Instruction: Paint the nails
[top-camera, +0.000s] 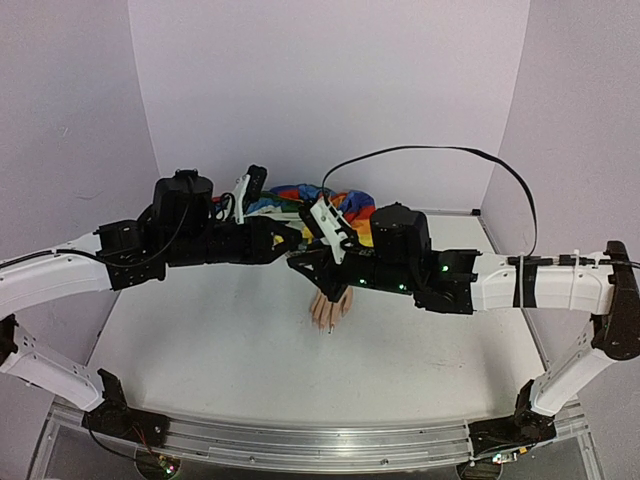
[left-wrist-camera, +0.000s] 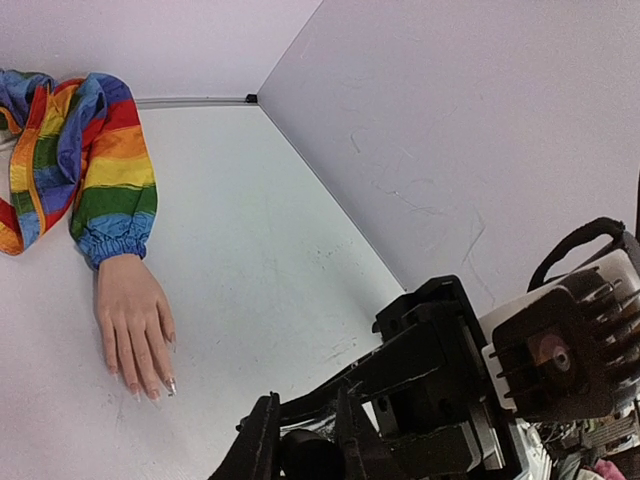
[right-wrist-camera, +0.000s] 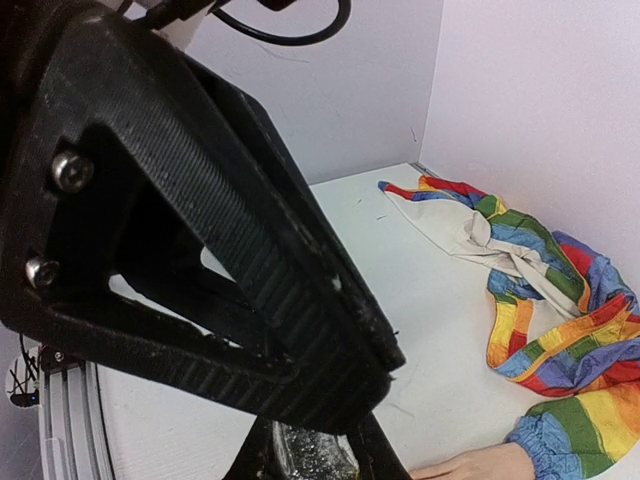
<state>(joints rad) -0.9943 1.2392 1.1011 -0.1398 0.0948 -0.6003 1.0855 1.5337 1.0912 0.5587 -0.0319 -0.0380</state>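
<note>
Black cap (left-wrist-camera: 305, 460) sat inside our narrow-set left gripper (left-wrist-camera: 300, 440) (grip unclear); our right gripper (right-wrist-camera: 315, 465) clamped the glittery bottle (right-wrist-camera: 310, 450). We feared a skewed twist spilling polish.

White table (top-camera: 230, 350) enclosed on three sides by plain pale lilac walls (top-camera: 330, 90) (faint scuffs seen on one), aluminium rail (top-camera: 320, 440) fixed along the near edge, evenly lit

Black end effector (right-wrist-camera: 318, 470) over a white surface (right-wrist-camera: 440, 300).
Glittery object (right-wrist-camera: 310, 452) pinched between its fingers (right-wrist-camera: 378, 462) at bottom centre; rainbow-striped sleeve (right-wrist-camera: 560, 340) at right, cuff meeting a pale mannequin wrist (right-wrist-camera: 470, 466) along the bottom edge.
</note>
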